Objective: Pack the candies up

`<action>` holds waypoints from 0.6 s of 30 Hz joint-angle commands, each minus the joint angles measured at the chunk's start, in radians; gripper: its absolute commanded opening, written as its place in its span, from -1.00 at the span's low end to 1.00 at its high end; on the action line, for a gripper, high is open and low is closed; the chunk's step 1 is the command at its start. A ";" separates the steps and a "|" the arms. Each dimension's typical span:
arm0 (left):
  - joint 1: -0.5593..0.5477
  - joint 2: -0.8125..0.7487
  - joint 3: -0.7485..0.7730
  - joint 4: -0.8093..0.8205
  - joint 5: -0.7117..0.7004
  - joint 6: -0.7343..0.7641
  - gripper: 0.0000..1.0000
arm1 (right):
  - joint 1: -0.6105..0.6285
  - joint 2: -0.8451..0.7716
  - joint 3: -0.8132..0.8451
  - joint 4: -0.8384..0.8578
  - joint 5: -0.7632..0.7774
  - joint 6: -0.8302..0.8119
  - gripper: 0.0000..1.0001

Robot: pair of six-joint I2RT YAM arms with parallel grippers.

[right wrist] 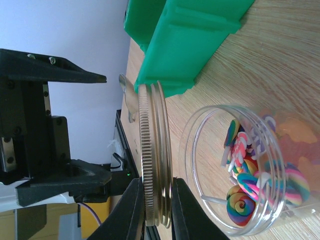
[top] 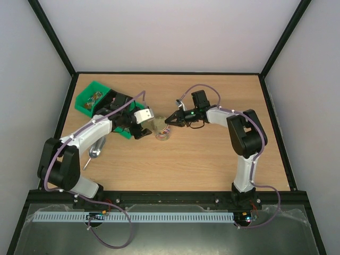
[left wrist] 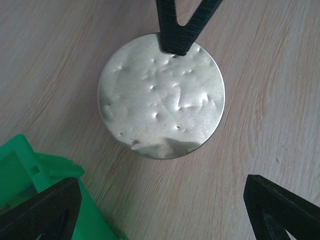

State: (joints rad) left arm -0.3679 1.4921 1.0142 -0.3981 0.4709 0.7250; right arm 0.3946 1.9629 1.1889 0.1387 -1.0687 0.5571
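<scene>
Your right claw (right wrist: 157, 200) is clamped on the lid (right wrist: 155, 145), just above the jar (right wrist: 197, 120) of candies (right wrist: 250, 175). Your left claw (left wrist: 162, 185) is spread wide apart.

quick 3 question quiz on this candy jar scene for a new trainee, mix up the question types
1. Which gripper's jaws pinch the round silvery metal lid? A) left B) right C) neither
2. True or false: the lid is not yet seated on the clear plastic jar holding the swirled multicoloured candies.
3. Fill in: the jaws of the left gripper stand ____.

Key: 1 B, the right gripper; 2 true; 3 open.
</scene>
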 commanded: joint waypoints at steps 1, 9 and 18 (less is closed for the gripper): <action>-0.032 0.045 -0.007 0.015 -0.048 0.068 0.82 | -0.005 0.028 0.025 -0.003 -0.053 0.028 -0.97; -0.059 0.125 -0.001 0.066 -0.076 0.081 0.74 | -0.021 0.038 0.025 -0.033 -0.061 0.015 -0.97; -0.101 0.193 0.016 0.134 -0.127 0.062 0.53 | -0.029 0.041 0.018 -0.063 -0.068 0.004 -0.96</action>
State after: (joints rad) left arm -0.4591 1.6592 1.0142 -0.3084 0.3653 0.7906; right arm 0.3717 1.9858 1.1923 0.1249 -1.0985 0.5652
